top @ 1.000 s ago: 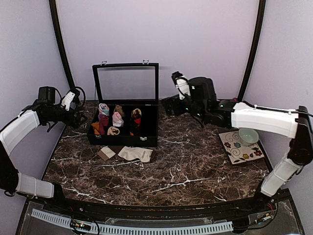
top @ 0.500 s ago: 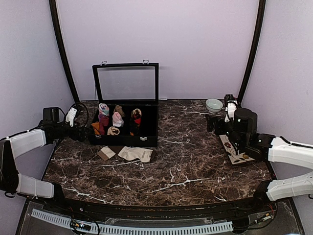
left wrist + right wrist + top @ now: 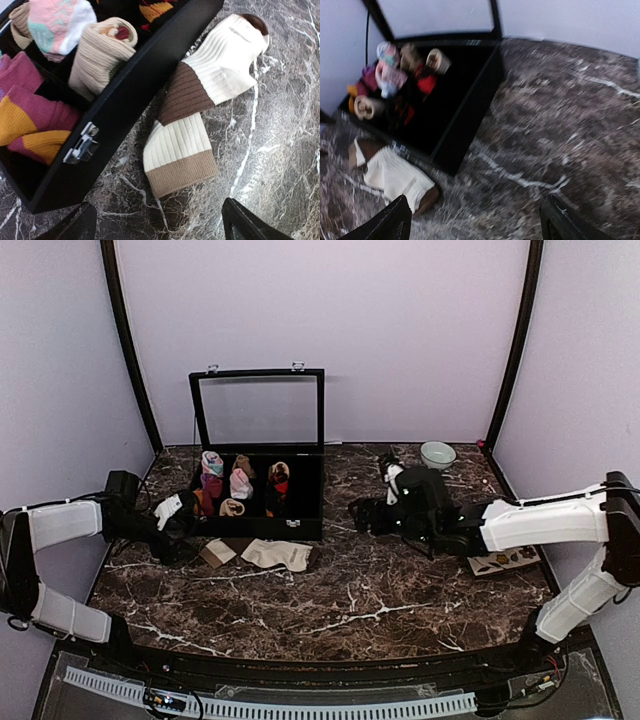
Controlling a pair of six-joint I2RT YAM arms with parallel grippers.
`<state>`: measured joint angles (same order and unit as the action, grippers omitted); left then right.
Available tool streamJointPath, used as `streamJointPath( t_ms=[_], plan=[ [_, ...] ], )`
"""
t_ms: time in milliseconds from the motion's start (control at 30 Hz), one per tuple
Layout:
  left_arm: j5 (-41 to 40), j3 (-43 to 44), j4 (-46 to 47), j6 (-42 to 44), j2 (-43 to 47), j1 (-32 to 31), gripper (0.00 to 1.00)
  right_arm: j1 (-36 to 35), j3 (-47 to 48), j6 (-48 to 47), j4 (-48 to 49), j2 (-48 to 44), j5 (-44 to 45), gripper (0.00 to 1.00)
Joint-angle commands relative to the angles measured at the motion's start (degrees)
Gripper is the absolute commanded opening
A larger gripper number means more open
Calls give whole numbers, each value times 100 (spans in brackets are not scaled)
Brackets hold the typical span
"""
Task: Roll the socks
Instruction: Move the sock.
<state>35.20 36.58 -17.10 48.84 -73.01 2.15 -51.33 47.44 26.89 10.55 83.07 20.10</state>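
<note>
The cream socks (image 3: 210,80) are not rolled yet. They lie flat on the table (image 3: 400,590), just beside the near wall of the black box (image 3: 250,528), so for this pair the work looks all to do. A black sock with red-orange marks (image 3: 150,7) sits inside the box, and I cannot tell if it is rolled. Other rolled bundles (image 3: 100,55) in pink, teal and tan sit in the box too.

The left gripper (image 3: 157,215) is low at the left, near the left end of the cream socks. Its fingers are wide apart and hold nothing. The right gripper (image 3: 475,200) is to the right of the box, well apart from the socks, with its fingers wide apart and empty too.

A bowl (image 3: 437,454) stands far right, and a flowered tile (image 3: 510,558) lies partly under the right arm — both out of the way. The box wall is the one thing close by — I think a finger could bump it when it goes for the socks
</note>
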Motion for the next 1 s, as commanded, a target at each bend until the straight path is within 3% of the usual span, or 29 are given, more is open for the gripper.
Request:
streamJointPath(
  t_ms=[0, 267, 667, 833, 967],
  plan=[
    [-664, -2, -4, 300, -258, -341, 89, -645, 548, 265, 79, 1016, -294, 85],
    [-1069, 172, 371, -211, -760, -474, 89, -1069, 1988, 689, -475, 2733, 78, 68],
    [-1418, 274, 559, -256, -1250, -805, 88, -1381, 1940, 1181, -507, 3204, -91, 56],
    [-1408, 363, 462, -218, -1454, -929, 71, -1391, 2036, 1310, -693, 3297, -133, 30],
    [-1231, 570, 115, -204, -1554, -1011, 49, -1344, 2021, 1342, -787, 3222, -90, 27]
  ],
)
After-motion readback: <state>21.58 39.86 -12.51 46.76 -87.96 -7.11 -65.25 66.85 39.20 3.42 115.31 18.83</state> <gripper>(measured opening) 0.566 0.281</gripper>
